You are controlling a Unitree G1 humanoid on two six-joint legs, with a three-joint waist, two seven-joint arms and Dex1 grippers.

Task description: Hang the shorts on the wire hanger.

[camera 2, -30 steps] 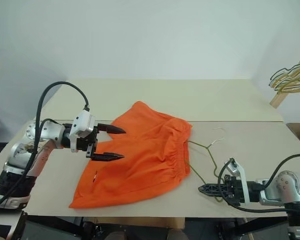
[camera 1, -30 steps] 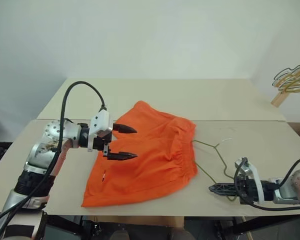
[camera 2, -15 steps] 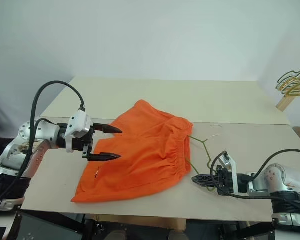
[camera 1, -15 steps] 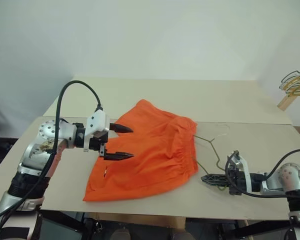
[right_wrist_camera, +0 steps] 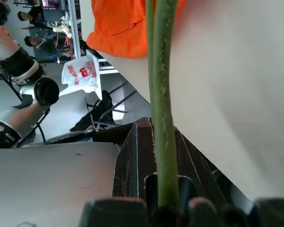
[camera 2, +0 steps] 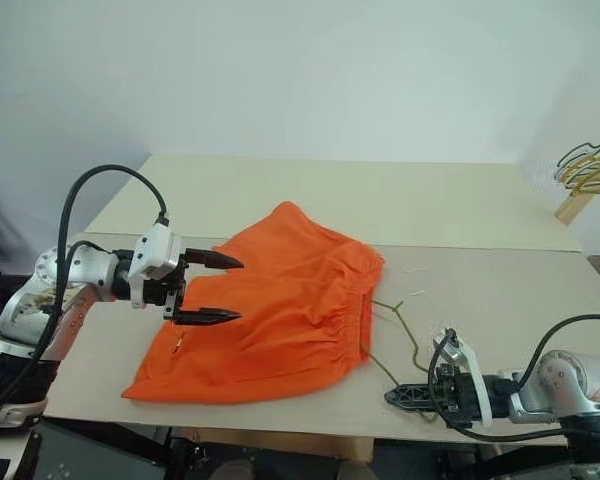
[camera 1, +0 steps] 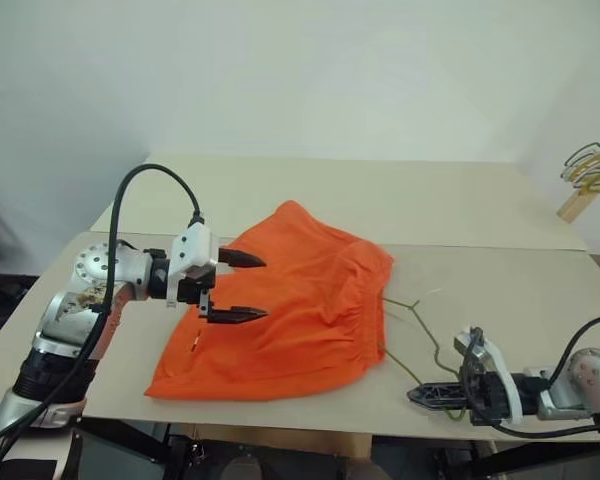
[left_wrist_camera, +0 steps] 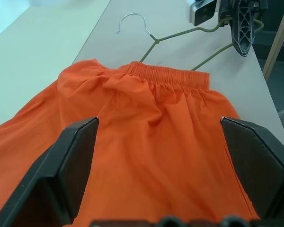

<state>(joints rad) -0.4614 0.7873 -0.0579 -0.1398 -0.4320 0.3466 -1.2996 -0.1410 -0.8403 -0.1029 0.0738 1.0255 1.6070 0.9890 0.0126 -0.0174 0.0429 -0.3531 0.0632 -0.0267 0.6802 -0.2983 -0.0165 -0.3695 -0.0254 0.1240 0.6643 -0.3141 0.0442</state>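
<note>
Bright orange shorts (camera 1: 285, 310), gathered waistband, lying rumpled

plain orange shorts (camera 1: 280, 310), olive wire hanger (camera 1: 425, 335)

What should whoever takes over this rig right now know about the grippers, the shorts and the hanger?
Left gripper: open, hovering over the leg end of the shorts, holding nothing.
Right gripper: shut on the wire hanger at its lower bar, near the table front edge.
Shorts lie flat on the table, waistband toward the hanger; one hanger end runs under the waistband edge, hook pointing away.
Done: hanger gripped.
Left: get the shorts onto the hanger.
</note>
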